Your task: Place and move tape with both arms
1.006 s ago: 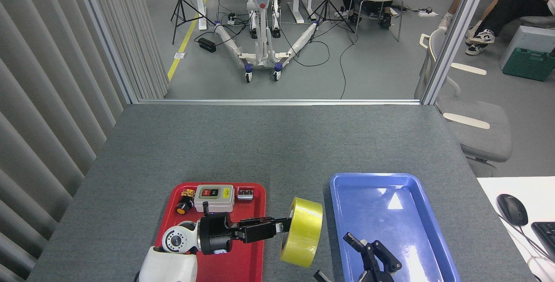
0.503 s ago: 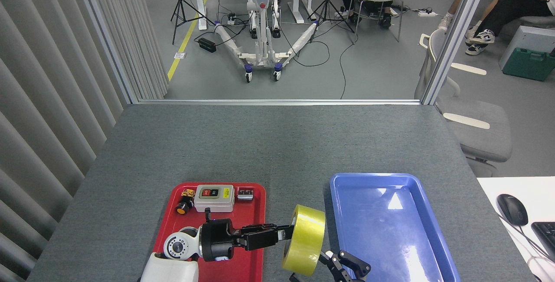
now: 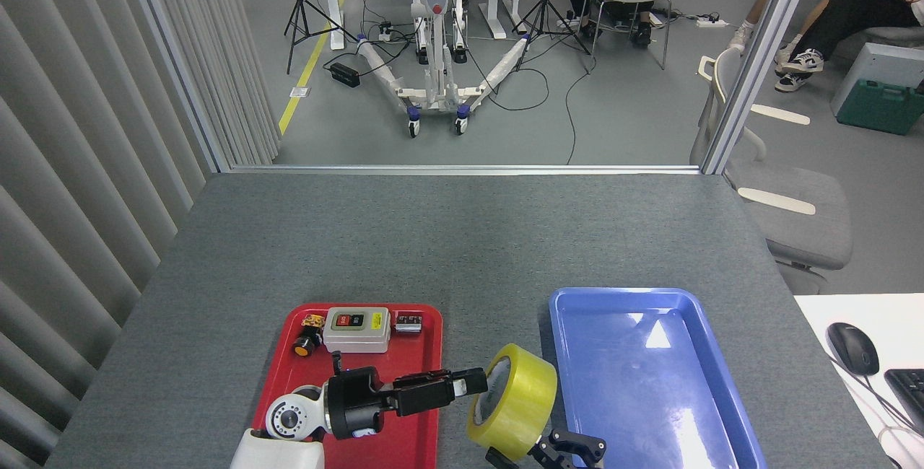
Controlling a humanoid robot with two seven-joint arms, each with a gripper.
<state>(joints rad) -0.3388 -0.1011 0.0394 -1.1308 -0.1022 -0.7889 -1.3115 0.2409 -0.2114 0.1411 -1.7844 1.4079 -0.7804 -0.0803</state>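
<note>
Having let go of the tape [image 3: 514, 402], our left gripper [image 3: 473, 382] is open just beside the roll. In the head view, the only one we have, the roll is hanging on edge and tilted, above the bare strip of table [image 3: 462, 238] between the red tray [image 3: 426, 314] at nine o'clock and the blue tray [image 3: 653, 375] at three o'clock. Our right gripper [image 3: 567, 449] is at the roll's five o'clock, touching its lower edge; we cannot tell whether it is released or clenched, since most of it is cut off by the frame.

We are judging the handover as the risky part. The roll is glossy and smooth, a yellow translucent band round a white core, so a grip on one thin wall may be slipping or letting the roll swing. If the right fingers are not well seated now that the left ones have let go, the round roll is likely rolling off across the grey felt-like table. The blue tray is shiny hard plastic with a raised rim, which could catch the roll's edge. The switch box [image 3: 356, 329] on the red tray is sitting well clear.
</note>
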